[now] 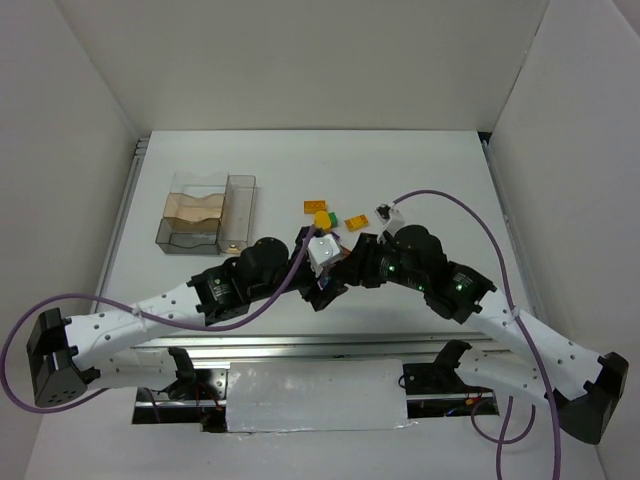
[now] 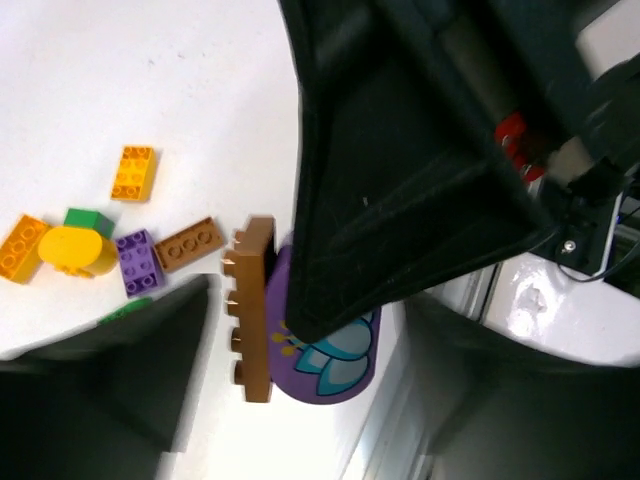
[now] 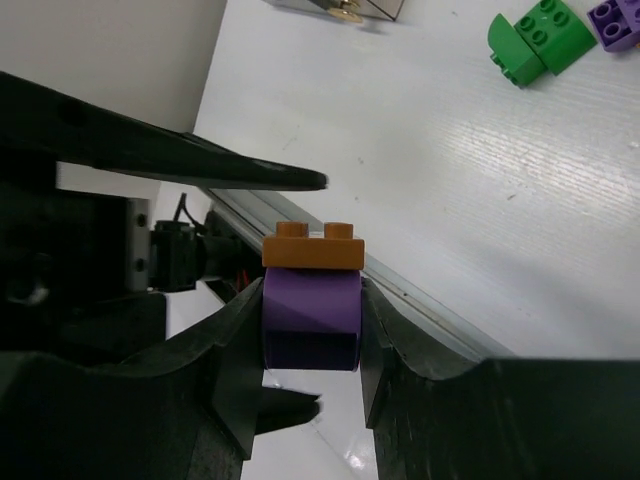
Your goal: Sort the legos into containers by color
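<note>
R tool [image 3: 310,335] is clenched on the purple brick [image 3: 310,315], held up near the worktop's [image 1: 420,170] front edge, betw. the arms. A brown plate [image 3: 312,250] is stuck on top. It shows end-on from the R wrist, so its long axis prob. runs along the R fingers. L tool [image 2: 250,312] is released and straddles the stack w/o touching, one finger facing the studs. Prob. next: L pinches the plate and pulls. Containers [image 1: 235,195] sit far-left, L arm nearer.

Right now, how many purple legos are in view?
2: a large purple brick in the right jaws, brown plate on top; a small purple brick loose beside the yellow piece. More may be hidden.
</note>
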You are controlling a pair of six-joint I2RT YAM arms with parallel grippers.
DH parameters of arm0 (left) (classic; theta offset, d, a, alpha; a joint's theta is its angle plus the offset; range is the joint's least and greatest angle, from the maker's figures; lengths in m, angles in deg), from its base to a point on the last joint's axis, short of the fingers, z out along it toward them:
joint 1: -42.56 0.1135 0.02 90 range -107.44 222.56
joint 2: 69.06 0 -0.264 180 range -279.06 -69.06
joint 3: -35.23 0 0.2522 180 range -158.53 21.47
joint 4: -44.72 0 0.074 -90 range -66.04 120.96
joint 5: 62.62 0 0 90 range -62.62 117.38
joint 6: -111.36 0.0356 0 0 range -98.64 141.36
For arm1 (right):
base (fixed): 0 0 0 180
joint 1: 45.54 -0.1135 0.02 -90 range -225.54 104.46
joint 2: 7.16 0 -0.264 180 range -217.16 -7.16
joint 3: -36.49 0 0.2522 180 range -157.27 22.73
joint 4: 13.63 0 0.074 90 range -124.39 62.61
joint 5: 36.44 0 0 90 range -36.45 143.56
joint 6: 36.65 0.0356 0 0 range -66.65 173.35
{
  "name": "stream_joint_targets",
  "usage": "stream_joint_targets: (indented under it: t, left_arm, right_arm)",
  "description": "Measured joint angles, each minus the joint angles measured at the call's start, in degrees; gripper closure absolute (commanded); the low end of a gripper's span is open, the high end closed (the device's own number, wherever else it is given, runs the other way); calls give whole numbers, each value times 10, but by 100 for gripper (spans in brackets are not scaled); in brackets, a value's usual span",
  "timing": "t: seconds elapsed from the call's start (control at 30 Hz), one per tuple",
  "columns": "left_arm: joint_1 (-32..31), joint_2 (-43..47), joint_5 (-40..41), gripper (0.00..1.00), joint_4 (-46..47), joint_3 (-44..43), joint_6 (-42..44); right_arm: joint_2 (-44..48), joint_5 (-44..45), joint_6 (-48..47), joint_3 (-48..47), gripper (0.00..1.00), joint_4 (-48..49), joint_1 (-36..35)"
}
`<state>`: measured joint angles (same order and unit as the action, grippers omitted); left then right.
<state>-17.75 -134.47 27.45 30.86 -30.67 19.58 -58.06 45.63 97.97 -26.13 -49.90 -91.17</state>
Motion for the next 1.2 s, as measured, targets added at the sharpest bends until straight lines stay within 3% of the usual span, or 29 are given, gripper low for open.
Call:
stream_joint_targets:
  t: [0.37,0.47,0.63,0.8,1.2]
  left_arm:
    - [-3,99,16,1,-33,-12,-110]
    - [-3,122,10,4,-68,-45,-146]
    - [-3,141,-78,6,-95,-81,-167]
    - [-3,156,-170,11,-103,-80,-166]
    - [-3,97,-214,27,-136,-79,-169]
  right_arm:
    - [104,25,-102,90,100,89,10]
    - [151,-39,-152,103,100,123,13]
    - [210,-184,-215,117,100,166,13]
    - [192,-305,-243,105,100,190,12]
    - [148,-359,-255,89,100,193,12]
